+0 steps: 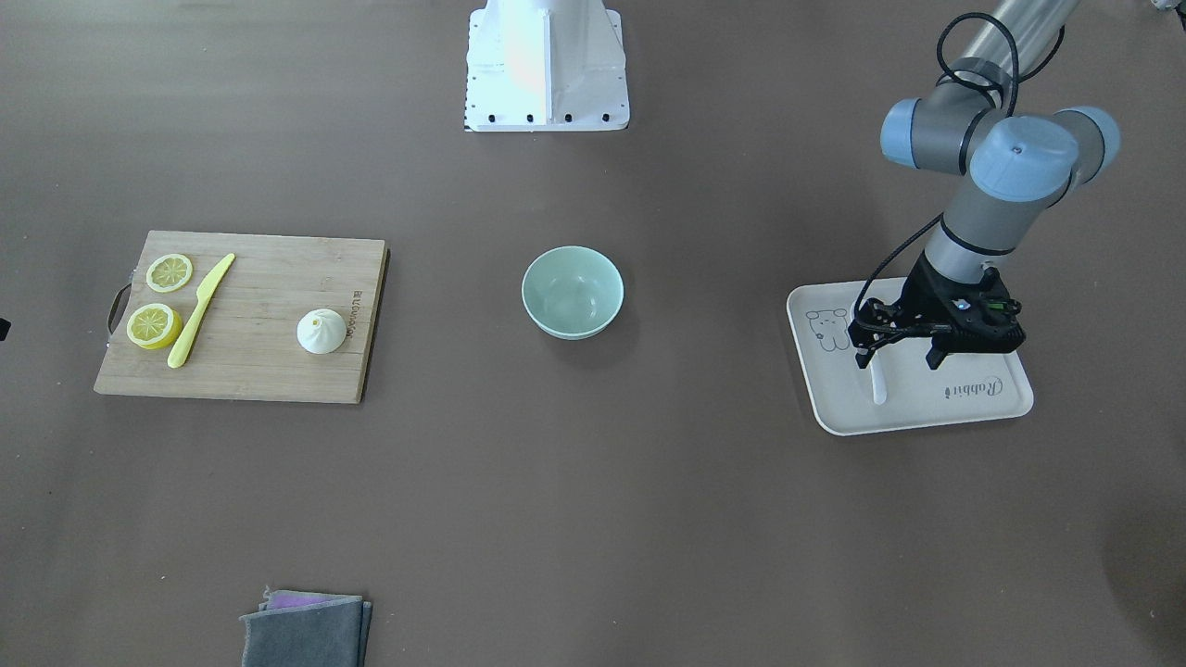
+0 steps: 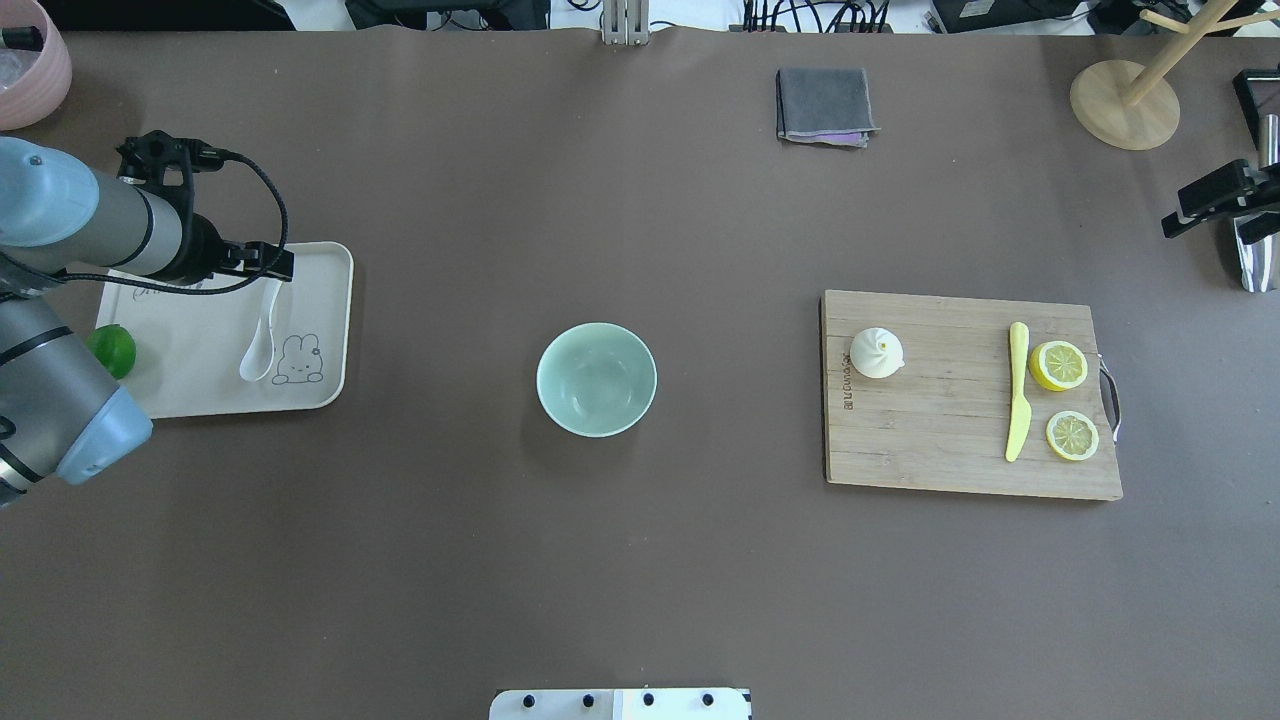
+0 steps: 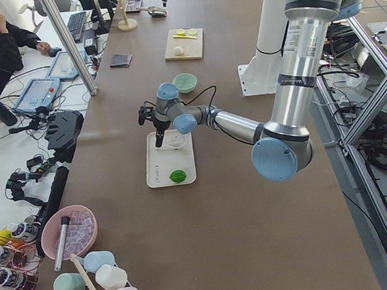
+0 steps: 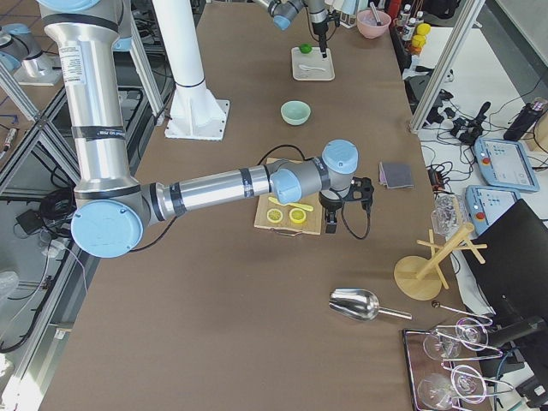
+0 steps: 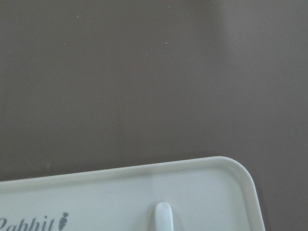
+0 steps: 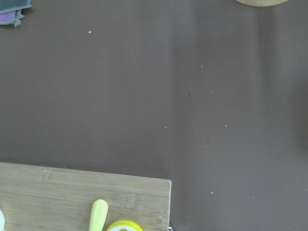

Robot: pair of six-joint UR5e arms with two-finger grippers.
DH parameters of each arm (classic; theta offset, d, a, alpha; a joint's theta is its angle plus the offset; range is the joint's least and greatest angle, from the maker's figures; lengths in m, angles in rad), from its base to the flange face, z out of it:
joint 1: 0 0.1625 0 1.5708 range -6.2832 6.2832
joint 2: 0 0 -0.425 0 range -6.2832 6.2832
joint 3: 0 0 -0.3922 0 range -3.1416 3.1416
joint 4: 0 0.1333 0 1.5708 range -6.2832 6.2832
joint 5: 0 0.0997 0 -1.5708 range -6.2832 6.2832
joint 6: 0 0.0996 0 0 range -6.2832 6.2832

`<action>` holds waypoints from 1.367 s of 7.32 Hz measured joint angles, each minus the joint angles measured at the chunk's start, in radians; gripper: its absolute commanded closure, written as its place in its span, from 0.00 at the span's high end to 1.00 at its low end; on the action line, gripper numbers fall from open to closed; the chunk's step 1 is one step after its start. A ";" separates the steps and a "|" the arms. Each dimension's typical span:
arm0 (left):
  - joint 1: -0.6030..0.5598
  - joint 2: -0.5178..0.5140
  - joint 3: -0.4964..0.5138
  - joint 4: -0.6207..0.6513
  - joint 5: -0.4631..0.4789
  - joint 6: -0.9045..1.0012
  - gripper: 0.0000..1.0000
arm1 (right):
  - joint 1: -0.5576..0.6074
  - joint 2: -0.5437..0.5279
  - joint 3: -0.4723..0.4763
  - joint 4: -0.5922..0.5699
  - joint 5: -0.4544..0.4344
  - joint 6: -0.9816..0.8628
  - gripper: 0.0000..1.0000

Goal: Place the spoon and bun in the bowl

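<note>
The white spoon (image 2: 262, 345) lies on a cream tray (image 2: 200, 385) at the table's left, its handle (image 1: 876, 384) pointing away from the robot. My left gripper (image 1: 899, 358) is open and hangs low over the handle end; the handle tip shows in the left wrist view (image 5: 164, 216). The mint-green bowl (image 2: 596, 380) stands empty mid-table. The white bun (image 2: 877, 353) sits on a wooden cutting board (image 2: 950, 450) on the right. My right gripper (image 4: 330, 214) hovers beyond the board's far end; it is open.
On the board lie a yellow-green knife (image 2: 1017, 390), a lemon half (image 2: 1058, 365) and a lemon slice (image 2: 1072, 435). A green lime (image 2: 112, 350) sits on the tray. A folded grey cloth (image 2: 825, 105) and a wooden stand (image 2: 1125, 105) are at the far edge.
</note>
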 measured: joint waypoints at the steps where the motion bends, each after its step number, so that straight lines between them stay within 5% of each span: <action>1: 0.013 0.001 0.009 0.001 0.004 0.000 0.97 | -0.009 0.005 -0.001 0.004 0.000 0.005 1.00; 3: 0.036 0.006 0.022 -0.001 0.005 0.003 0.90 | -0.020 0.016 -0.001 0.007 0.000 0.008 1.00; 5: 0.042 0.009 0.035 -0.012 0.005 0.005 0.73 | -0.024 0.023 0.002 0.007 0.000 0.009 1.00; 10: 0.046 0.029 0.079 -0.094 0.006 0.008 0.58 | -0.027 0.025 0.005 0.007 0.000 0.011 1.00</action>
